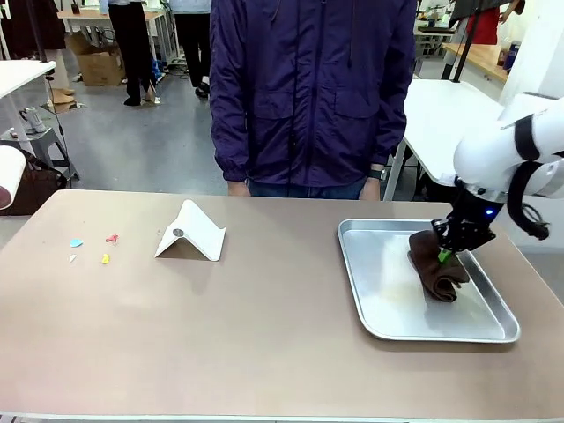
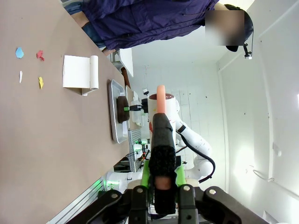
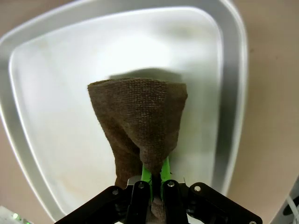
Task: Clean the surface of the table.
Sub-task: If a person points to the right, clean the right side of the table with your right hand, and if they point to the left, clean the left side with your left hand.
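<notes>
Right gripper (image 1: 445,256) pinched shut on cloth (image 1: 441,278) over tray (image 1: 441,337). Scraps (image 1: 105,258) lie far left across table (image 1: 264,335), nearer left gripper (image 2: 161,179), which clamps a black tool (image 2: 161,140).

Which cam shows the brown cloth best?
Right wrist view: the brown cloth sits centre-frame, weave visible, pinched by the right gripper over the tray. Front view shows it smaller, under the gripper; left wrist view shows just a small dark lump far off.

white right arm (image 1: 518,141) w/ blk cable (image 1: 514,198); blk gripper (image 1: 446,256), green pads (image 3: 146,173)
</notes>
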Available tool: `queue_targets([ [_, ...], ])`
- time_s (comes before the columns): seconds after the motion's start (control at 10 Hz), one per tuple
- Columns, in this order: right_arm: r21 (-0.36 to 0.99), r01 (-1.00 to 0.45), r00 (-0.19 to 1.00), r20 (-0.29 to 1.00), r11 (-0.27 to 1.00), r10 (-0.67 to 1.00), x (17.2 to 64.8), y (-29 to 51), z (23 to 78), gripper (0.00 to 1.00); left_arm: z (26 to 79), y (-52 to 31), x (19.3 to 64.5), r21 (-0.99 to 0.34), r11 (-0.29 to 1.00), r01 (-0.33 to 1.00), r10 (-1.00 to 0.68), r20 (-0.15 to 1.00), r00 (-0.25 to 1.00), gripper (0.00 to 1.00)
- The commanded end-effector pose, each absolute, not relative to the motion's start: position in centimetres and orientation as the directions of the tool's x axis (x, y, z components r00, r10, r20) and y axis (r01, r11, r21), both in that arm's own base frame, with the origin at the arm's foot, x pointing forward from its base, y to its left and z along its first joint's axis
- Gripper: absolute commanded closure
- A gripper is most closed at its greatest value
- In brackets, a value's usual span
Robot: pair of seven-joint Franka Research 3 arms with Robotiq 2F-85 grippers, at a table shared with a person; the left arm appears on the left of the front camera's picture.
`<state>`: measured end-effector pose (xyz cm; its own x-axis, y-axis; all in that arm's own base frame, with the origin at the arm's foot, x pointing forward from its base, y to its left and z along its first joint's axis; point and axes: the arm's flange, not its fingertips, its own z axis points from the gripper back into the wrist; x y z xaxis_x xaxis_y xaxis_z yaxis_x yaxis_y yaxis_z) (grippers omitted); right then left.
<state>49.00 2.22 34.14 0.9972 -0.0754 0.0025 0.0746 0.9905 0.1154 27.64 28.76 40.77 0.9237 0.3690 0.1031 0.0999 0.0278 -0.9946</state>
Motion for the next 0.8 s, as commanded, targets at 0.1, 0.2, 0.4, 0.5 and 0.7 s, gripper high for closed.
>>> queue_targets([
  [0.1, 0.225, 0.153, 0.980, 0.092, 0.962, -0.177, 47.2, -0.9, 36.7, 0.92, 41.1, 28.7, 27.4, -0.994, 0.021, 0.107, 0.362, 0.108, 0.926, 0.86],
  [0.2, 0.282, 0.162, 0.974, 0.111, 0.946, -0.200, 46.7, -2.1, 37.6, 0.92, 41.1, 28.7, 27.4, -0.994, 0.021, 0.107, 0.362, 0.108, 0.926, 0.86],
  [0.4, 0.410, 0.165, 0.967, 0.111, 0.897, -0.228, 45.9, -4.4, 38.7, 0.92, 41.1, 28.7, 27.4, -0.994, 0.021, 0.107, 0.362, 0.108, 0.926, 0.86],
  [0.5, 0.498, 0.160, 0.963, 0.110, 0.852, -0.245, 45.3, -5.7, 39.3, 0.92, 41.1, 28.7, 27.4, -0.994, 0.021, 0.107, 0.362, 0.108, 0.926, 0.86],
  [0.7, 0.621, 0.143, 0.954, 0.122, 0.771, -0.275, 43.9, -7.8, 40.8, 0.92, 41.1, 28.7, 27.4, -0.994, 0.021, 0.107, 0.362, 0.108, 0.926, 0.86],
])
